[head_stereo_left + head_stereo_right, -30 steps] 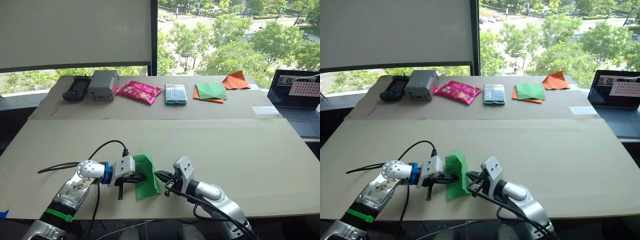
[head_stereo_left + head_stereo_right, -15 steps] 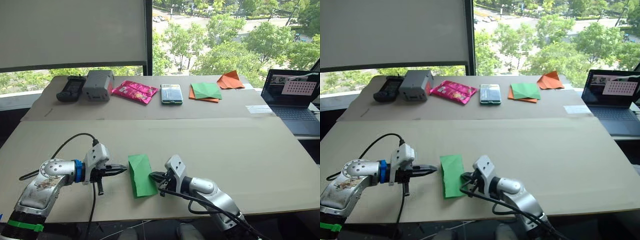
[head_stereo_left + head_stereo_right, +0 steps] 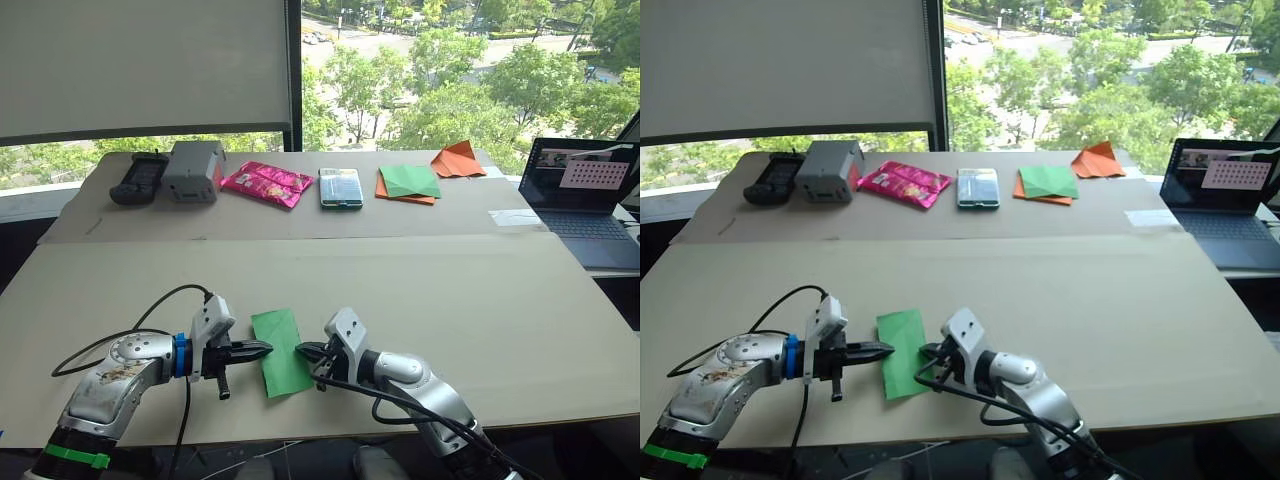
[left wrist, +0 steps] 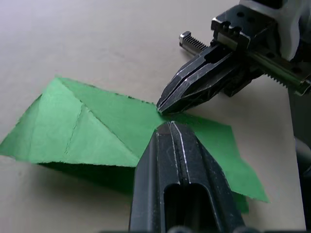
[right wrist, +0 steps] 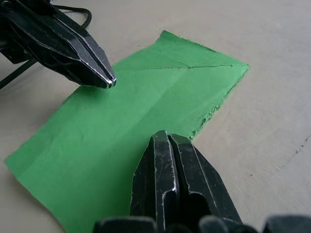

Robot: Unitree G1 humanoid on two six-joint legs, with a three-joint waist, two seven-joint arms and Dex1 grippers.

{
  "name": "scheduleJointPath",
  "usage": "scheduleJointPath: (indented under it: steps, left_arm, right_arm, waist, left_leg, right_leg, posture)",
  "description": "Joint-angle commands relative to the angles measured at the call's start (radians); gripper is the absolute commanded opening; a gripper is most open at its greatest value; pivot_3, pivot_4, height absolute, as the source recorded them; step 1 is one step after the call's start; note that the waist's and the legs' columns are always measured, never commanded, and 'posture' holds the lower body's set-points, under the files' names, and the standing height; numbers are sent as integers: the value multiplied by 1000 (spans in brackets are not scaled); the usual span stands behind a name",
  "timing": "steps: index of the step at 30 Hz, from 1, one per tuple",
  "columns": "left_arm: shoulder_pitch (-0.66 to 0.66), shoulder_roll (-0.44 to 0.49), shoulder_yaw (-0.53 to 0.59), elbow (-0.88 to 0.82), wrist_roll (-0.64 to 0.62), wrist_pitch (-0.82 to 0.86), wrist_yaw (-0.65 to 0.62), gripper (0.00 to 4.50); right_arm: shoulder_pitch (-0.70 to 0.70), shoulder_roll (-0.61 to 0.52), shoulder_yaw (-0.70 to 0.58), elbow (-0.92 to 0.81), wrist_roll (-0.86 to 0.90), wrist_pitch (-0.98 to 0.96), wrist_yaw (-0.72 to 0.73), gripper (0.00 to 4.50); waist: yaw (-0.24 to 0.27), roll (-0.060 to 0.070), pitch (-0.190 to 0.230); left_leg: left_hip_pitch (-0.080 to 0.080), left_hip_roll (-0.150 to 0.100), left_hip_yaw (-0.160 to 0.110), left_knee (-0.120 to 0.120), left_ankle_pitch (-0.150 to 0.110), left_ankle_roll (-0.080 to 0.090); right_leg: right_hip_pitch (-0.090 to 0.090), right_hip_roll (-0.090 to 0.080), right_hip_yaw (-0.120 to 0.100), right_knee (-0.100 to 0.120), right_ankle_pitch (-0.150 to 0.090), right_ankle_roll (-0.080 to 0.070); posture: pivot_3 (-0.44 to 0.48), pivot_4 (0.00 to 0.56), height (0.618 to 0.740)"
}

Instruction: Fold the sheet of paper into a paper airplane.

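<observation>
Although creases already mark the sheet of paper (image 3: 281,351), it lies flat on the tabletop (image 3: 480,300) as a folded rectangle, not a dart, so I judge the task at an early stage: a lengthwise fold appears done, while the nose folds, wing folds and final shaping remain. It sits near the front edge, between the two arms. Its long axis runs away from the robot, leaning slightly toward the robot's left at the far end; no pointed nose exists yet. The left end effector (image 3: 262,349) has its fingers closed, tip at the sheet's left edge. The right end effector (image 3: 305,351) is likewise closed, tip at the right edge, gripping nothing.
</observation>
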Motion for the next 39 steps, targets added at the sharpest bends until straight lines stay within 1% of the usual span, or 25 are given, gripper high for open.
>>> scheduleJointPath:
  steps: [1,3,8,11,13,21,30,36,39]
  left_arm:
    - [-17,7,-12,38,49,-66,-9,0]
    - [-24,1,-30,47,69,-84,-12,0]
    - [-33,-20,-91,53,120,-119,-9,0]
    - [-38,-20,-108,69,151,-139,-4,0]
    - [-38,-15,-115,78,165,-152,-9,0]
    - [3,17,-116,68,189,-188,-15,0]
    - [30,29,-111,33,191,-185,2,0]
    - [37,26,-98,20,179,-173,11,0]
    - [37,27,-97,22,181,-174,14,0]
  right_arm:
    - [13,-5,6,11,-6,25,0,27]
    - [7,-10,10,13,-10,13,9,27]
    - [-71,-1,5,82,-16,-16,42,27]
    - [-110,-11,-3,139,-24,-40,66,27]
    - [-135,-13,3,175,-31,-59,86,27]
    - [-275,45,9,421,-75,-155,118,27]
    - [-410,102,-29,677,-104,-237,142,27]
    - [-468,124,-50,784,-120,-282,162,27]
    - [-478,131,-49,807,-127,-295,171,27]
  waist:
    - [1,0,0]
    - [1,0,0]
    - [0,0,0]
    - [-1,1,0]
    - [0,1,0]
    - [-6,2,-1]
    - [-11,6,-2]
    - [-14,7,-2]
    - [-17,7,-2]
  left_leg:
    - [0,0,0,0,-1,-1]
    - [0,0,0,0,-3,-5]
    - [0,0,0,0,-3,-5]
    - [0,0,0,0,-2,-3]
    - [0,0,0,0,1,2]
    - [1,0,0,0,1,2]
    - [2,0,0,0,1,2]
    - [2,0,0,0,1,2]
    - [2,0,0,0,1,2]
  right_leg:
    - [0,0,0,0,0,0]
    - [0,0,0,0,0,0]
    - [0,0,0,0,0,0]
    - [0,0,0,1,0,0]
    - [0,0,0,1,0,0]
    - [1,0,0,1,0,0]
    - [1,0,0,3,0,0]
    - [2,0,0,4,0,0]
    - [2,0,0,4,0,0]
  posture:
    - [0,150,740]
    - [0,150,740]
    - [0,150,740]
    - [0,150,740]
    - [0,150,740]
    - [0,150,740]
    - [0,150,740]
    - [0,150,740]
    - [0,150,740]
